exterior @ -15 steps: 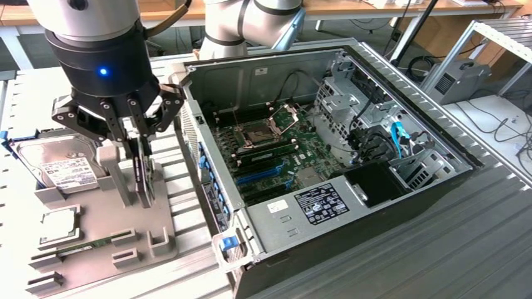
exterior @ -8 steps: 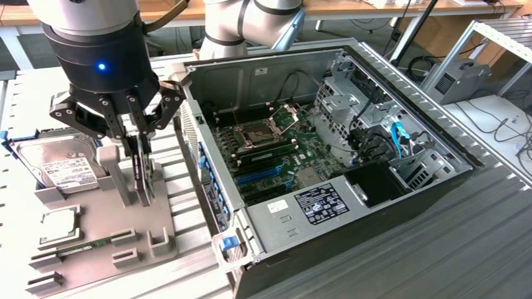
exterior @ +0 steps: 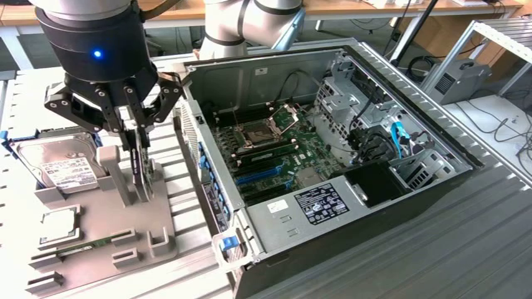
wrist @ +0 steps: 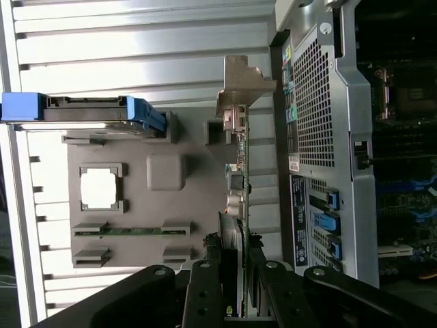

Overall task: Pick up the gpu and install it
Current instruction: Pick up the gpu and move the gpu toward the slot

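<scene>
**Fig.** The gpu (exterior: 141, 174) (wrist: 239, 171) is shown standing on edge in a slot of the grey holder (exterior: 108, 230), just beside the open case (exterior: 275, 246) on the worktop (exterior: 474, 249). The pincer (exterior: 136, 140) (wrist: 237, 258) is lowered over the card's upper edge. Its fingers are seen close against both faces, so it is judged to be clenched on the gpu, which is not yet lifted from the slot.

The card is judged to be light, stiff and thin. It is fragile on its circuit face, where small parts stand proud, and smooth enough to slip or pivot under a weak grip.

Hold is best taken across the two flat faces near the middle of the long edge. The pale bracket (wrist: 242, 85) and the connector edge seated in the holder are to be avoided. A hard drive (exterior: 62, 165) lies well apart in the same holder.
</scene>
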Tool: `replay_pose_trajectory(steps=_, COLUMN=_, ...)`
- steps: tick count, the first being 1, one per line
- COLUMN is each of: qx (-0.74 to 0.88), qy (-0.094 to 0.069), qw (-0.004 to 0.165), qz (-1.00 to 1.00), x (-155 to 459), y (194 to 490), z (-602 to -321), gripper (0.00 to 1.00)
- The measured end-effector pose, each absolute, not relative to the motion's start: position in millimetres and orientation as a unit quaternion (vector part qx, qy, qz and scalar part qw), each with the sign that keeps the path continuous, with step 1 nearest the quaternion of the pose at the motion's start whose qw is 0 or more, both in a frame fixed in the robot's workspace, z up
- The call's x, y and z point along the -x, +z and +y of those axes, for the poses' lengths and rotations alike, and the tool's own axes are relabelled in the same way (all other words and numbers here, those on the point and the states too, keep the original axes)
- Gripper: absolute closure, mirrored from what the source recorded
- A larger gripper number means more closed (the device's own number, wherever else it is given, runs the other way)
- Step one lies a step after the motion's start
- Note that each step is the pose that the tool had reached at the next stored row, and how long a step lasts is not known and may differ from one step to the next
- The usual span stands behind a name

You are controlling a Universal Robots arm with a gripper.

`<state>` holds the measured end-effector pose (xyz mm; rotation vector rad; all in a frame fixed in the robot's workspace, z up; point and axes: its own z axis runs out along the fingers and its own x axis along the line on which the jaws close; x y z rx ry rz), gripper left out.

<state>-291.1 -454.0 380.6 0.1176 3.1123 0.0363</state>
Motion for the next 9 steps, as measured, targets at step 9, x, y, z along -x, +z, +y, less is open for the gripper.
replay_pose_trajectory(steps=9, qx=-0.038, qy=0.012, qw=0.013, qz=0.999, x=291.1, y=387.7, z=-454.0, gripper=0.74)
